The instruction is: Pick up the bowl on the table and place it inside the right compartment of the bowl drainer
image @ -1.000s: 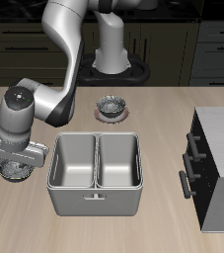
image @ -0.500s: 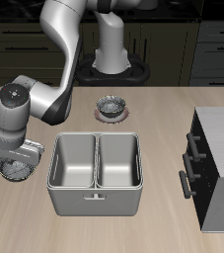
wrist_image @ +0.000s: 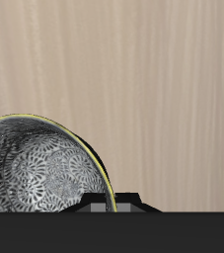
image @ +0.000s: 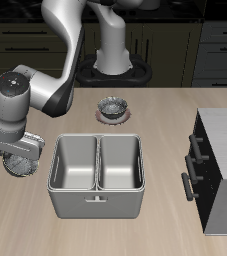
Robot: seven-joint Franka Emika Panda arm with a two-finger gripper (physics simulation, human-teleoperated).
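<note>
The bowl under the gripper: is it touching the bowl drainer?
Apart. The exterior view shows bare table between the bowl and the bowl drainer rim.

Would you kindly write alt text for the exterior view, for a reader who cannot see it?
A robot arm's gripper holds a small bowl just above the table, beside a two-well bowl drainer. Farther back sits a like bowl on a saucer, and a grey cabinet stands at the table's side.

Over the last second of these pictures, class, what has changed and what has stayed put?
The gripper has risen, lifting the small silvery-grey mottled bowl off the table beside the grey metal two-well bowl drainer. The drainer, the like bowl on its pale saucer and the dark-fronted grey cabinet have not moved.
</note>
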